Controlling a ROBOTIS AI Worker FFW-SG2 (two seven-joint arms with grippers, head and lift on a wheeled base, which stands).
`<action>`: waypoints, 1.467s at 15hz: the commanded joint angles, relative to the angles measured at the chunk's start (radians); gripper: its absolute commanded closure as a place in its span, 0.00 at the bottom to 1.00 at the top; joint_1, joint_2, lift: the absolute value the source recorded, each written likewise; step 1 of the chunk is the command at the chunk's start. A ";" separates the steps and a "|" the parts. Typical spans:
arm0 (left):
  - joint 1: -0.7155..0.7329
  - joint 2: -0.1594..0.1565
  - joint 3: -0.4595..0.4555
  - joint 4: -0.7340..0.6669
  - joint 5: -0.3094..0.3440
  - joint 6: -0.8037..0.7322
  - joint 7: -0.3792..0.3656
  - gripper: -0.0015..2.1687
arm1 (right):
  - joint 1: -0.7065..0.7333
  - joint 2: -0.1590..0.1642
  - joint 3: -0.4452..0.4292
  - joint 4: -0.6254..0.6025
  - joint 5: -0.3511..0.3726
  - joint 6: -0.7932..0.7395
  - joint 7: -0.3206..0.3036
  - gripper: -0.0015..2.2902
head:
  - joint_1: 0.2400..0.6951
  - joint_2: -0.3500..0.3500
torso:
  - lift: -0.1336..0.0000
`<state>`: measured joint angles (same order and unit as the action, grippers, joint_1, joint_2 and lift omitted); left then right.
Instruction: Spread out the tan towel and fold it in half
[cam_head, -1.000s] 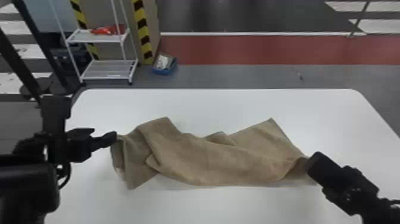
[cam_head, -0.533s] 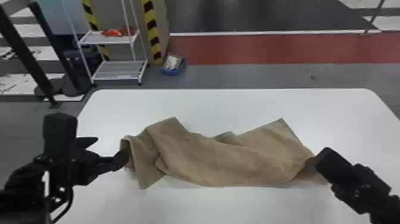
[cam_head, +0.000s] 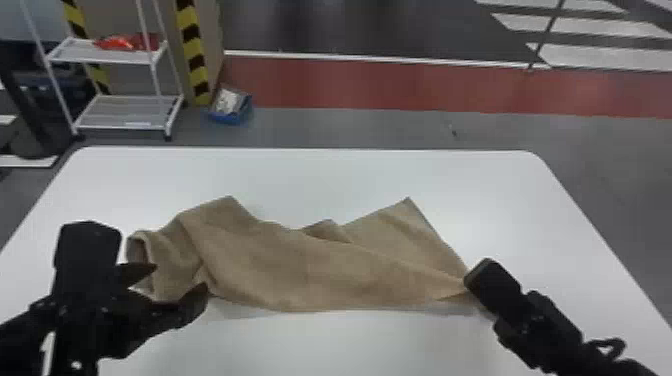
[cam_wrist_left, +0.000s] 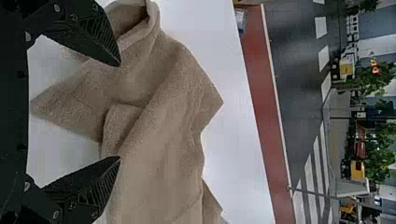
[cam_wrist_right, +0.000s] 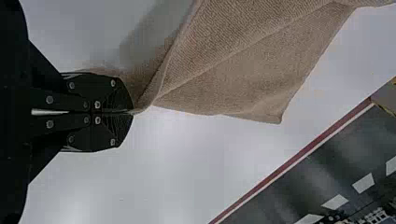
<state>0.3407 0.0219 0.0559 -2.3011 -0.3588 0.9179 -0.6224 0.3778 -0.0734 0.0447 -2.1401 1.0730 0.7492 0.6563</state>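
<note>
Since the earlier head frame, the left end effector (cam_head: 179, 279) has moved across the desk (cam_head: 350, 175) toward the towel's near left part, and the scene has shifted leftward in the frame. Its fingers are spread, with nothing pinched. The right end effector (cam_wrist_right: 132, 112), at lower right of the head view, pinches a corner of the tan towel (cam_head: 300, 270). The towel lies bunched across the centre. Spreading seems in hand; next, the left should grip a free edge, then pull it flat.
</note>
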 joint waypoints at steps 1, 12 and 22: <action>0.034 -0.011 -0.011 -0.031 -0.023 0.008 -0.010 0.10 | 0.009 0.003 0.001 0.005 -0.013 0.008 -0.001 0.77 | 1.00 0.32 | 0.07; 0.006 0.006 -0.010 0.006 -0.095 0.023 -0.188 0.12 | -0.020 0.011 0.027 -0.017 -0.028 0.032 0.000 0.77 | 1.00 0.30 | 0.07; -0.109 0.073 0.073 0.186 -0.126 0.023 -0.315 0.12 | -0.033 0.035 0.027 -0.017 -0.028 0.060 0.000 0.77 | 1.00 0.37 | 0.07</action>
<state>0.2365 0.0812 0.1071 -2.1239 -0.4869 0.9413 -0.9313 0.3473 -0.0423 0.0721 -2.1569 1.0446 0.7982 0.6565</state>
